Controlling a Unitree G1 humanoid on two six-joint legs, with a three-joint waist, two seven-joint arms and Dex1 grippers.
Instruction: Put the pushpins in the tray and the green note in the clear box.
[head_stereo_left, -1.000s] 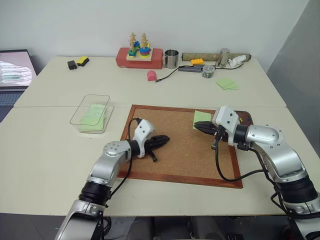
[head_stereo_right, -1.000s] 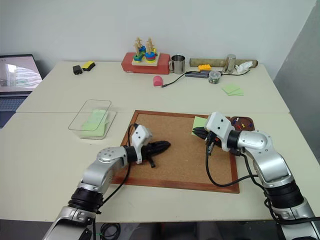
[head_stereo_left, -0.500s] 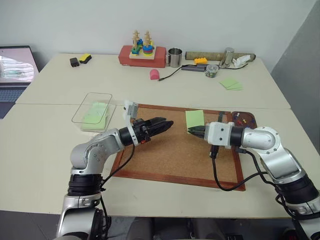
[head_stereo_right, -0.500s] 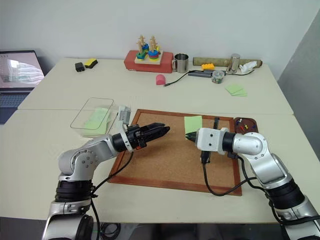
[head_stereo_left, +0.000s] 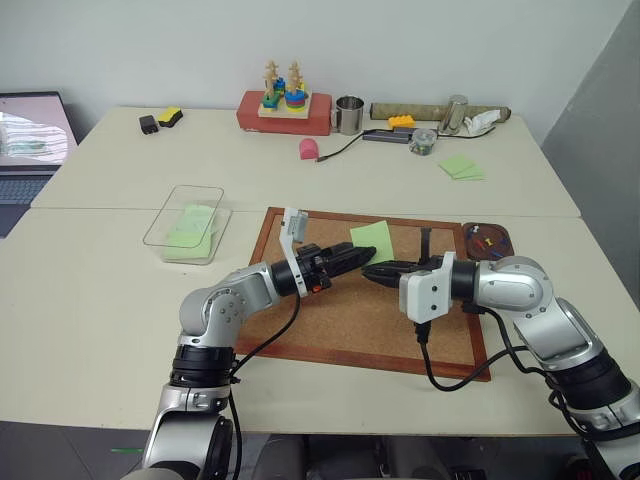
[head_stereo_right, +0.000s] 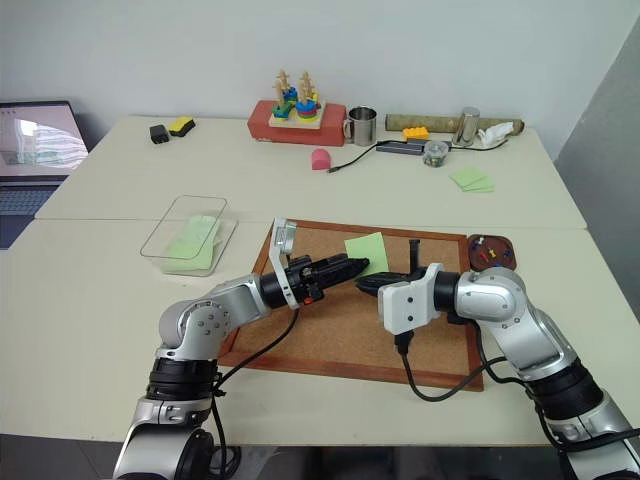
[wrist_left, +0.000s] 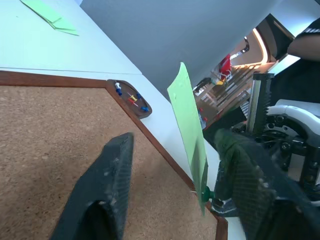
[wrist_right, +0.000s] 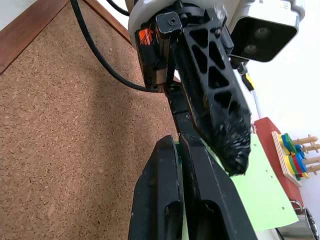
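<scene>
1. Both my arms have come together over the corkboard (head_stereo_left: 340, 320); a second ago they were already over it, a short way apart
2. My right gripper (head_stereo_left: 372, 271) is pinched shut on the green note (head_stereo_left: 368, 238), which has been lifted off the board and carried to the middle
3. My left gripper (head_stereo_left: 362, 256) was shut before. Now its two fingers are apart, one on each side of the note, but they have not closed on it
4. I think this is a hand-over, so my left arm can take the note to the clear box (head_stereo_left: 186, 222) on my left side. That box already has some green paper lying in it
5. Pushpins (head_stereo_left: 485, 240) in red, blue and yellow sit in the tray (head_stereo_left: 488, 230) at the far right corner of the board, but a green one is still in my right gripper with the note
6. Next my left fingers should close on the note before my right ones let go, or the thin paper may flutter down
</scene>
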